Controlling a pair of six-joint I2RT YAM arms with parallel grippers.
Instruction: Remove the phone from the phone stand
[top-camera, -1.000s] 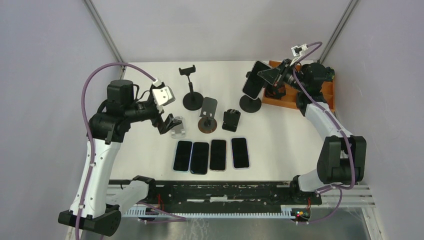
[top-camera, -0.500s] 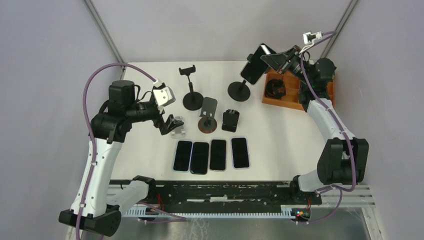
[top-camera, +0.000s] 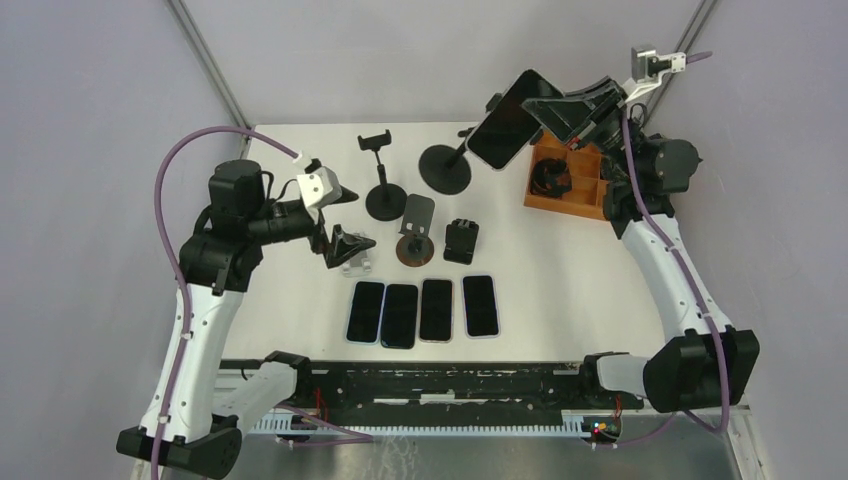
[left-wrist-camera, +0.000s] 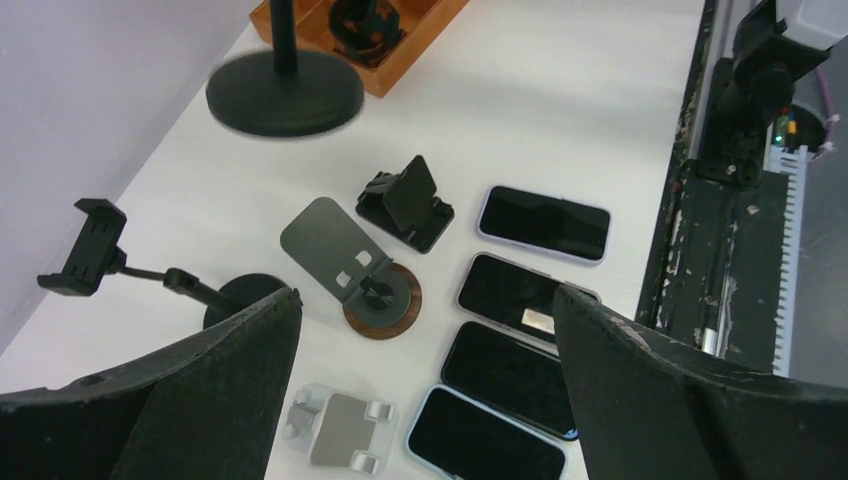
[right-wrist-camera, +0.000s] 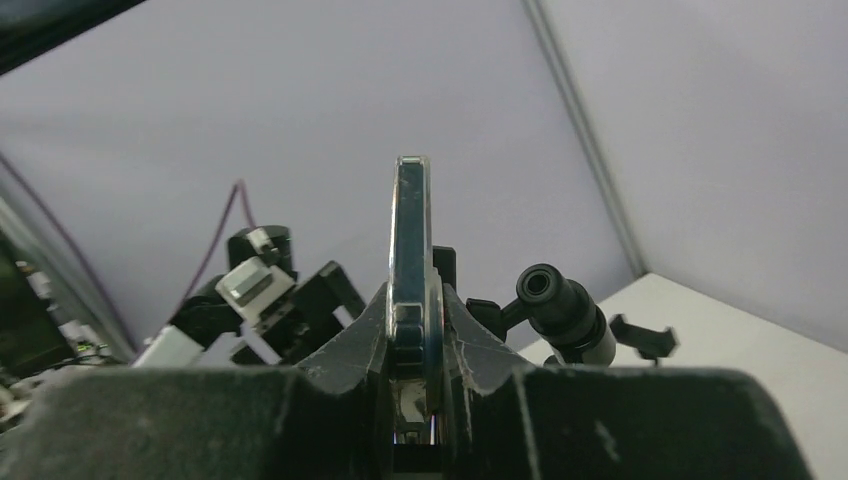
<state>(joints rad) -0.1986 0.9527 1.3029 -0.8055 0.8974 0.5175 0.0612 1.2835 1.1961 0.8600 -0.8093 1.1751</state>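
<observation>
Right hand (top-camera: 553, 108) clenched on the flat faces of a glossy black slab phone (top-camera: 508, 120), phone raised over the far right of the matte white table (top-camera: 580, 270), slim black stand (top-camera: 445, 167) with round disc base attached, left hand (left-wrist-camera: 425, 390) spread wide, empty, orange compartment tray (top-camera: 565, 208) nearby

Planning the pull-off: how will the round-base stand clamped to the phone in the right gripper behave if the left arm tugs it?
Probably bottom-heavy: the stand has a wide round base on a thin pole, so it may swing. The phone is thin and glossy, pinched by the right gripper, so a hard tug could slip it.
</observation>
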